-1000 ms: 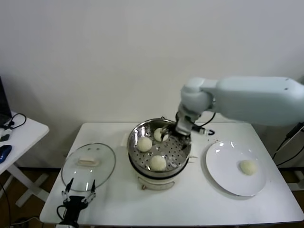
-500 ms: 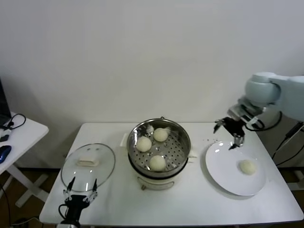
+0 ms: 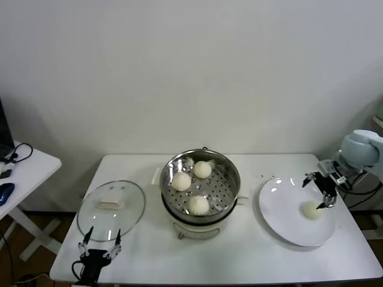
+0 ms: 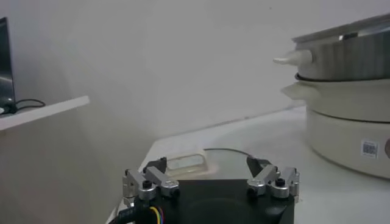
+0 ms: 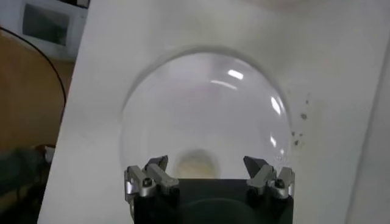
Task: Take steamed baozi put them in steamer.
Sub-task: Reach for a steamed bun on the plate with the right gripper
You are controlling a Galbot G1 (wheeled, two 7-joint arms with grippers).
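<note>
Steamer (image 3: 201, 190) sits at the centre of the head view on the white table (image 3: 239, 254), with three steamed baozi inside on its perforated tray: one at the back (image 3: 202, 169), one on the left (image 3: 181, 181), one at the front (image 3: 198, 205). A small label (image 4: 369, 148) shows on the steamer's white base in the left wrist view; its print is too small to read. The fourth baozi (image 3: 311, 210) lies on the white plate (image 3: 281, 215) at centre right, near the table's right edge. The right gripper (image 3: 319, 190) hangs just above that bun, fingers spread wide and holding nothing. The left gripper (image 3: 99, 246) waits at the lower left by the table's front edge, fingers apart and empty, just in front of the glass lid (image 3: 111, 210). Bare tabletop lies along the front edge between steamer and plate. A side table (image 3: 24, 170) stands at far left.
</note>
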